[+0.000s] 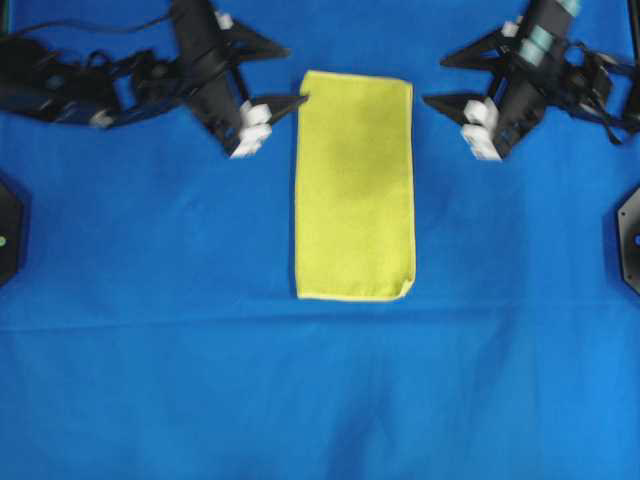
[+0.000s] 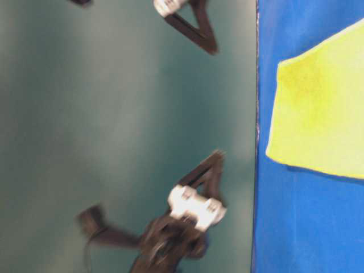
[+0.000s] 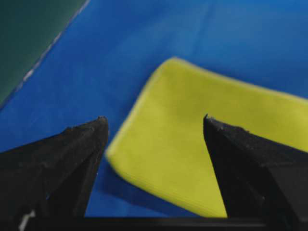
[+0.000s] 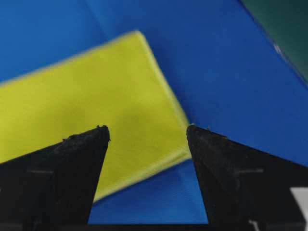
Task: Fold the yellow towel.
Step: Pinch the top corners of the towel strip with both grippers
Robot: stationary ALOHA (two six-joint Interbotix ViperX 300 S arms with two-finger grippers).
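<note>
The yellow towel [image 1: 355,185] lies flat on the blue cloth as a tall, narrow rectangle in the middle. It also shows in the table-level view [image 2: 318,114], the left wrist view [image 3: 202,144] and the right wrist view [image 4: 96,110]. My left gripper [image 1: 292,76] is open and empty, raised beside the towel's far left corner. In the left wrist view [image 3: 154,120] its jaws stand wide apart above that corner. My right gripper [image 1: 436,82] is open and empty, raised beside the far right corner. Its jaws also stand wide apart in the right wrist view [image 4: 147,129].
The large blue cloth [image 1: 150,320] covers the whole table. Black fixtures sit at the left edge [image 1: 8,230] and the right edge [image 1: 630,235]. A dark green surface [image 3: 29,29] lies beyond the cloth's far edge.
</note>
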